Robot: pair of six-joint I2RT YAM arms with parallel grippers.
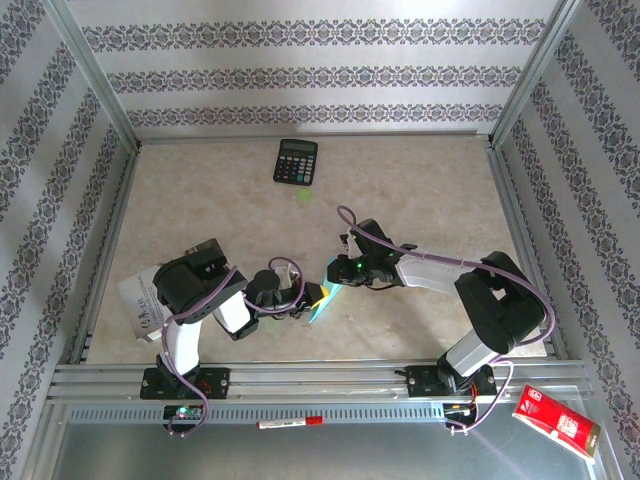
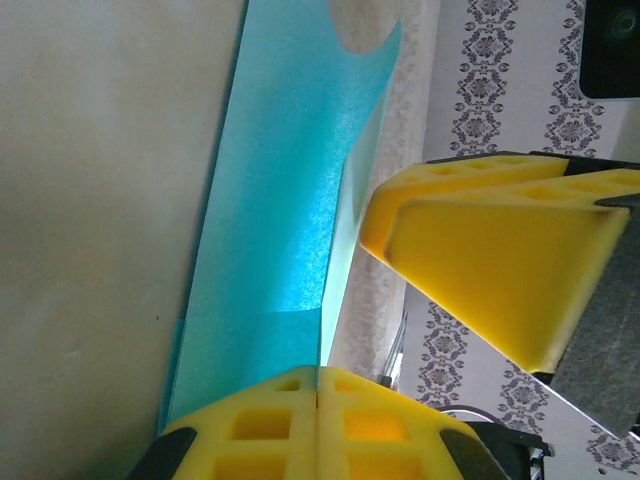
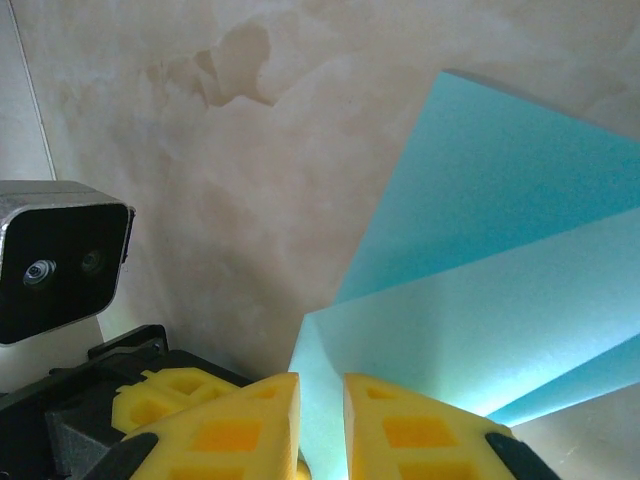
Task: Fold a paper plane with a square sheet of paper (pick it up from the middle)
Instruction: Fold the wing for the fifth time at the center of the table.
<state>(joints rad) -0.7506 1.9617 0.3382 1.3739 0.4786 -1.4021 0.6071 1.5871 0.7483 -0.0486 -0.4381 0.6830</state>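
The light-cyan sheet of paper (image 1: 323, 303) is folded and held off the table near the front middle. My left gripper (image 1: 306, 297) is shut on its lower edge; in the left wrist view the yellow fingers (image 2: 260, 420) meet on the paper (image 2: 280, 200) with no gap, at the left gripper (image 2: 319, 385). My right gripper (image 1: 336, 273) comes in from the right at the sheet's upper end. Seen from the right wrist, a folded layer of the paper (image 3: 500, 260) runs between the right gripper (image 3: 322, 400), whose jaws stand slightly apart.
A black calculator (image 1: 296, 160) lies at the back of the marbled table (image 1: 430, 190). A grey-white booklet (image 1: 138, 305) sits at the left edge under the left arm. A red packet (image 1: 556, 422) and a red pen (image 1: 290, 423) lie in front of the rail.
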